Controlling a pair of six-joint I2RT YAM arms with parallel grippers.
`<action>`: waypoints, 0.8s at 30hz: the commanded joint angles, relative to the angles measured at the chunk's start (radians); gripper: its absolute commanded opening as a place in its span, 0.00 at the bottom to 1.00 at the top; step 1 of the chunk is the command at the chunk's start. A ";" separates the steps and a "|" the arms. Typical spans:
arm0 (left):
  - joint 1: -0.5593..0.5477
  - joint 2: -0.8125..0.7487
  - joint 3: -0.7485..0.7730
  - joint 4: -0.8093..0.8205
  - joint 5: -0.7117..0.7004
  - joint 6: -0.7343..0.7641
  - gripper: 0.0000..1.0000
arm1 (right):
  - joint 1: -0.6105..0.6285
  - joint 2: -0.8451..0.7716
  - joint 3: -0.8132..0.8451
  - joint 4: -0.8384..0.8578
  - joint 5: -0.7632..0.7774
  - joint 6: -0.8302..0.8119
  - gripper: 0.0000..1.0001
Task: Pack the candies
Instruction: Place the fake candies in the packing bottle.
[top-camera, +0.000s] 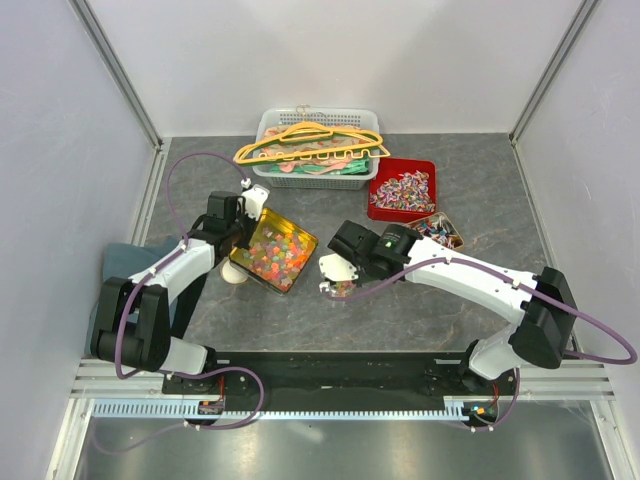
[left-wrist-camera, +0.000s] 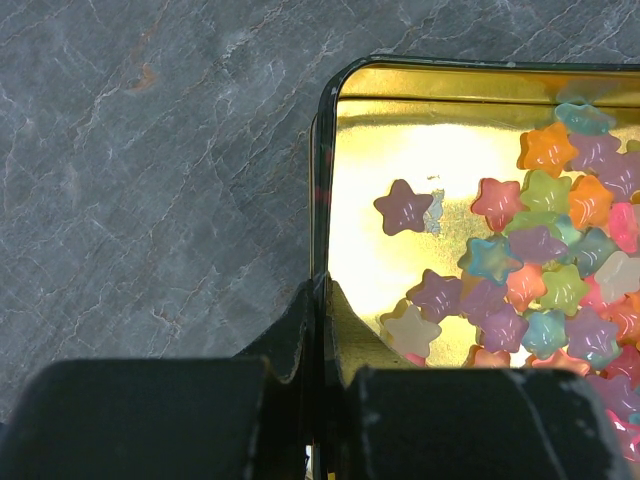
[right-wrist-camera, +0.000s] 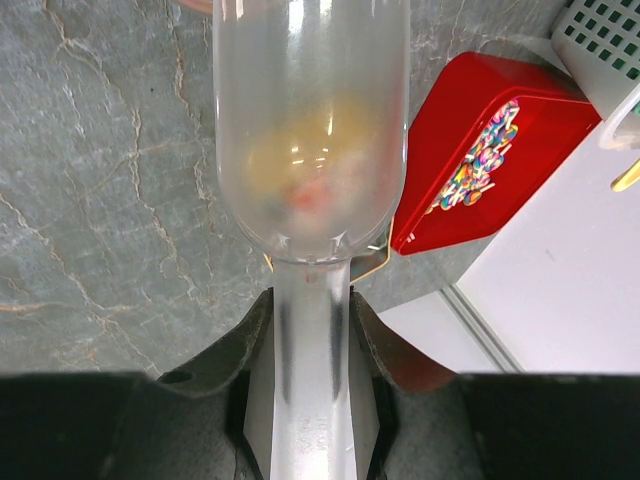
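A gold tin (top-camera: 252, 262) holds many star-shaped gummies (top-camera: 277, 250) in orange, pink, purple and blue. My left gripper (top-camera: 246, 226) is shut on the tin's left wall. In the left wrist view (left-wrist-camera: 322, 292) one finger is outside the wall and one inside, with the gummies (left-wrist-camera: 545, 270) heaped to the right. My right gripper (top-camera: 337, 264) is shut on the handle of a translucent plastic scoop (right-wrist-camera: 310, 130), just right of the tin. A few blurred orange and red candies (right-wrist-camera: 300, 175) lie in the scoop. Wrapped candies (top-camera: 404, 188) fill a red tray (top-camera: 377, 204).
A second small tin (top-camera: 440, 229) of wrapped candies lies right of the right gripper. A white basket (top-camera: 316, 177) with yellow hangers (top-camera: 310, 140) stands at the back. A white round thing (top-camera: 236, 276) shows under the gold tin. A dark cloth (top-camera: 125, 262) lies at the left.
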 joint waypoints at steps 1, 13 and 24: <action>0.006 -0.023 0.012 0.091 0.048 -0.051 0.02 | 0.006 -0.030 -0.003 -0.020 0.044 -0.018 0.00; 0.005 -0.048 0.005 0.089 0.097 -0.036 0.02 | 0.009 -0.018 0.098 0.187 0.104 -0.009 0.00; -0.049 -0.092 0.033 0.089 0.022 0.022 0.02 | 0.066 0.231 0.180 0.460 0.296 -0.195 0.00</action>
